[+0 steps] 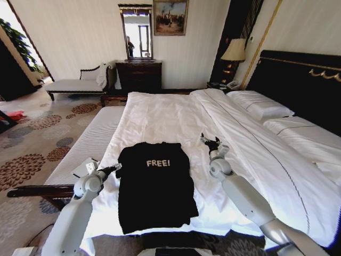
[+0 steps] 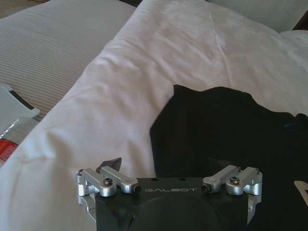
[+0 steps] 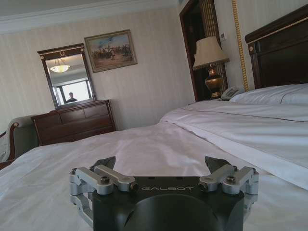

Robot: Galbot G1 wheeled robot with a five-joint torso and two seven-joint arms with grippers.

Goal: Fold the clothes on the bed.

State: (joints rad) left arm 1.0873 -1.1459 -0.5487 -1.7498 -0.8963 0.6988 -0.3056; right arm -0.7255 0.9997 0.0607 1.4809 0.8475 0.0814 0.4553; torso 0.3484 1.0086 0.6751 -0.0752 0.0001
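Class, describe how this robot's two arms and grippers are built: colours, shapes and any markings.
Both arms are smooth, rounded pale-grey shells. The left gripper and right gripper each have a black body printed "GALBOT", silver metal linkages with dark screws, and dark fingertips.

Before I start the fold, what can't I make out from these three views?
- T-shirt sleeves: tucked under or folded in, head view cannot tell.
- Left pincer: right fingertip lost against the black fabric, left wrist view; contact unclear.
- Shirt print: cut off by the left wrist view's edge.
- Bed foot edge: hidden behind shirt and arms, head view.
- Right pincer: open above the duvet.
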